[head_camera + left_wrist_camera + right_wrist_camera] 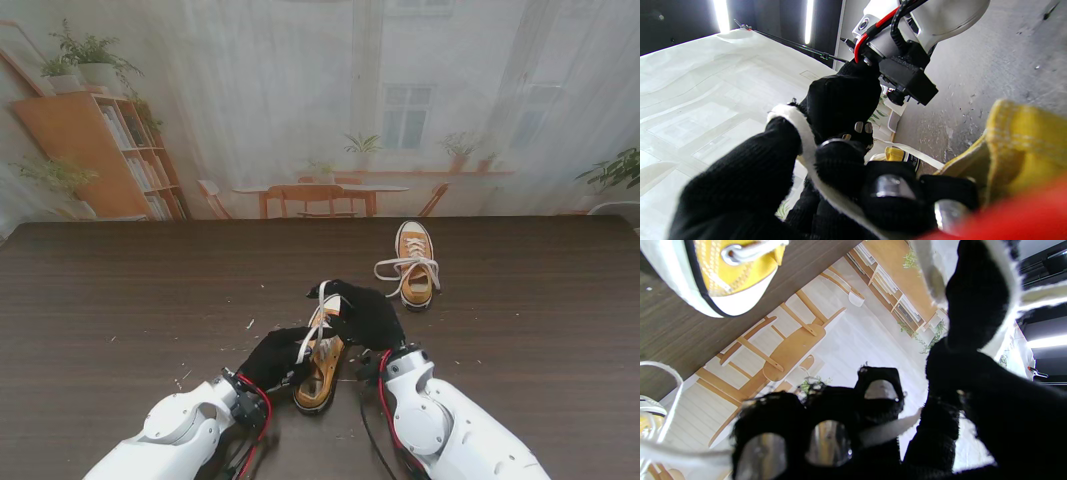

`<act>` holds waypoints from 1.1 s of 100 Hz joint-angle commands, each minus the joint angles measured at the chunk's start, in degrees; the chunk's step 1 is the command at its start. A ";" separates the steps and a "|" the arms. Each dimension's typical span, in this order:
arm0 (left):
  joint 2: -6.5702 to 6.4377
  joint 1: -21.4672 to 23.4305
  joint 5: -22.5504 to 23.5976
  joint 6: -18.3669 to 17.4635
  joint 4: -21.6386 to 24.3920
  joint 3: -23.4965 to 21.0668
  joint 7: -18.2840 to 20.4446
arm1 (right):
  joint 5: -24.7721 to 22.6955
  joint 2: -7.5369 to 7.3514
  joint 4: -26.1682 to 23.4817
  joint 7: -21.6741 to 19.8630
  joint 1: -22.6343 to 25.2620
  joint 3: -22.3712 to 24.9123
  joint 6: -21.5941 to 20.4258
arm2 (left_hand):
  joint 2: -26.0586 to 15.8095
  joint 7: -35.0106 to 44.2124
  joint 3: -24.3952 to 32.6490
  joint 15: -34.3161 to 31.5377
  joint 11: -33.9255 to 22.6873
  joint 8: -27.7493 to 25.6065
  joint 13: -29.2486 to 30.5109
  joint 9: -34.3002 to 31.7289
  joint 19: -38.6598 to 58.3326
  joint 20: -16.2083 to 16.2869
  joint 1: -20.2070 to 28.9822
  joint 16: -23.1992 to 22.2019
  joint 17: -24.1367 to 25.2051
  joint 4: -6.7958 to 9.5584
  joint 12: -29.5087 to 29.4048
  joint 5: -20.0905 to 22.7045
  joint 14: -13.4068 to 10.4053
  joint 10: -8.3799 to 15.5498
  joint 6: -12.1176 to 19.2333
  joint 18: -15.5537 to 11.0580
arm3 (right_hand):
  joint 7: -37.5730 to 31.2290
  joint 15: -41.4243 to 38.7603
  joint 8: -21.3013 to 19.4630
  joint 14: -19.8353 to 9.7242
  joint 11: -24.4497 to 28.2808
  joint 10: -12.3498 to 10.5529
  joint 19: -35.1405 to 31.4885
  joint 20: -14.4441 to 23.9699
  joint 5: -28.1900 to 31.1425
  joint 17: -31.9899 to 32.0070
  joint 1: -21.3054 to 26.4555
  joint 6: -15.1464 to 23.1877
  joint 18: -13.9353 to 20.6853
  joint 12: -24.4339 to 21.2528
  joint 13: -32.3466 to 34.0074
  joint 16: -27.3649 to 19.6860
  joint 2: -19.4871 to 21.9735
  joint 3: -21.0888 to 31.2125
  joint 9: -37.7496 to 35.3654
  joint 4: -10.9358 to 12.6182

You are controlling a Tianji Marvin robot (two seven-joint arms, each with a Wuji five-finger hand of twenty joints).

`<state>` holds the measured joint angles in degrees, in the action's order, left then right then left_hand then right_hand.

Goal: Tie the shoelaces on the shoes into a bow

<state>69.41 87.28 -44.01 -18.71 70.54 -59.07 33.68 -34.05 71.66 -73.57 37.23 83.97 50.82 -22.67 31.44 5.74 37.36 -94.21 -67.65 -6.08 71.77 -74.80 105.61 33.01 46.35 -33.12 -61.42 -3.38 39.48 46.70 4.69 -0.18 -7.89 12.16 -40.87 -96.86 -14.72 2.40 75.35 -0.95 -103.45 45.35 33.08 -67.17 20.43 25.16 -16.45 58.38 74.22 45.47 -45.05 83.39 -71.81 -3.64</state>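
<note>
near shoe (321, 372): yellow sneaker on the surface (120, 300), close to us, between our two wrists; toe points away from us.
lace (316, 325): white, lifted off the near shoe and running up between both hands; in left wrist view it (806, 140) crosses our black-gloved fingers (840, 160).
left hand (275, 357): fingers closed on the lace, beside the shoe's left side.
right hand (365, 312): over the shoe's far end; lace strands (887, 430) drape over and between the fingers (880, 390), so we judge it's holding lace too; exact pinch not clear.
far shoe (415, 264): further off, to the right; laces (405, 268) lie spread in loose loops, can't tell if knotted.
progress: we judge mid-tie on near shoe. No finished bow visible there.
left to do: form loops, pull tight; then prob. check far shoe.
</note>
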 commanded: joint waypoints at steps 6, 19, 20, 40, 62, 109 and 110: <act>-0.20 0.15 0.03 -0.26 0.32 0.01 1.51 | -0.23 0.51 0.82 0.87 -0.57 -0.55 0.20 | 0.32 0.26 0.25 -1.35 -0.09 0.19 1.14 -3.97 14.37 -0.25 -1.17 0.18 -0.97 -1.05 -0.07 2.08 -0.01 -2.59 8.38 -4.78 | 0.03 -1.54 -1.55 -0.69 1.35 -0.47 -16.52 0.07 -1.38 -1.10 2.05 -0.48 0.84 -0.81 0.90 -0.18 -1.24 6.21 -0.93 -3.60; -0.26 0.08 0.04 -0.52 0.17 0.12 1.88 | -1.03 1.42 3.46 4.40 -2.13 -1.98 -0.06 | 0.00 0.36 0.05 -1.36 -0.10 0.15 1.14 -3.96 14.37 -0.21 -1.07 0.19 -0.97 -1.03 -0.07 2.32 -0.03 -2.52 8.43 -4.87 | -1.01 -2.44 -2.10 -2.47 1.40 -1.91 -16.52 1.09 0.68 -1.33 2.99 0.78 2.59 -0.11 0.97 0.85 3.48 -3.23 -2.87 -2.53; -0.26 0.09 0.04 -0.51 0.17 0.12 1.91 | -1.02 1.50 3.67 4.55 -2.26 -2.09 -0.08 | -0.02 0.37 0.05 -1.36 -0.10 0.14 1.14 -3.96 14.37 -0.21 -1.05 0.19 -0.97 -1.03 -0.07 2.35 -0.03 -2.53 8.45 -4.87 | -1.05 -2.46 -2.12 -2.51 1.41 -1.96 -16.52 1.10 0.79 -1.33 2.96 0.84 2.61 -0.10 0.97 0.88 3.25 -3.69 -2.94 -2.76; -0.51 0.52 0.26 -0.49 0.82 0.00 1.90 | 0.57 2.98 7.52 6.59 -4.36 -3.94 -0.21 | -0.38 0.40 -0.25 -1.44 -0.20 0.12 1.14 -3.96 14.37 -0.09 -0.79 0.18 -0.99 -0.93 -0.03 2.44 -0.16 -2.50 8.60 -4.89 | -1.41 -2.85 -2.29 -3.19 1.78 -2.67 -16.53 2.00 2.68 -1.44 1.66 0.04 2.92 -0.02 1.02 1.47 0.02 -11.47 -4.14 -6.15; -0.75 0.82 0.75 -0.41 1.31 -0.17 1.73 | 1.56 3.88 8.80 7.70 -5.20 -4.97 0.17 | -0.51 0.43 -0.52 -1.48 -0.26 0.11 1.14 -3.95 14.37 -0.01 -0.63 0.19 -1.00 -0.86 -0.01 2.51 -0.31 -2.44 8.32 -5.03 | -1.20 -3.33 -2.14 -3.48 1.85 -2.78 -16.52 2.87 4.21 -1.56 -7.51 -1.17 3.38 -0.21 1.01 2.06 1.17 -16.69 -5.12 -7.80; -0.76 2.56 1.84 0.90 3.78 -1.41 -2.52 | 4.36 3.67 6.13 4.70 -3.30 -3.74 0.33 | -1.44 0.06 -1.24 -1.49 -0.07 0.22 1.14 -3.93 14.37 0.01 -1.26 0.22 -0.98 -0.70 -0.13 1.66 -0.31 -1.81 6.49 -5.01 | 0.64 -2.72 -1.25 -1.79 1.08 -0.89 -16.53 2.71 4.30 -1.39 -23.65 -1.56 1.65 -0.26 0.95 1.68 11.38 -21.67 -4.22 -8.98; -0.75 2.66 1.83 1.01 3.91 -1.48 -2.70 | 4.50 3.70 6.10 4.64 -3.26 -3.72 0.30 | -1.44 0.04 -1.20 -1.49 -0.06 0.23 1.14 -3.94 14.37 0.01 -1.19 0.22 -0.97 -0.68 -0.14 1.60 -0.31 -1.85 6.51 -4.98 | 0.63 -2.72 -1.25 -1.78 1.08 -0.88 -16.53 2.70 4.30 -1.39 -23.79 -1.46 1.63 -0.26 0.95 1.68 11.37 -21.60 -4.20 -8.98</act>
<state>68.73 89.18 -42.38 -18.55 73.34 -60.22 31.03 -30.03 75.38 -66.94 42.58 80.38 47.01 -22.25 30.52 5.72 37.35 -94.21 -67.65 -6.06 71.77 -74.81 105.61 33.01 46.39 -33.12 -61.42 -3.39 39.48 46.72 4.69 -0.19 -7.92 12.16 -41.73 -96.99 -16.13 0.86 75.53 -2.72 -103.45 47.51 37.86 -67.15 1.92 25.07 -14.91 58.33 74.22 46.40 -34.54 64.58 -74.28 -10.66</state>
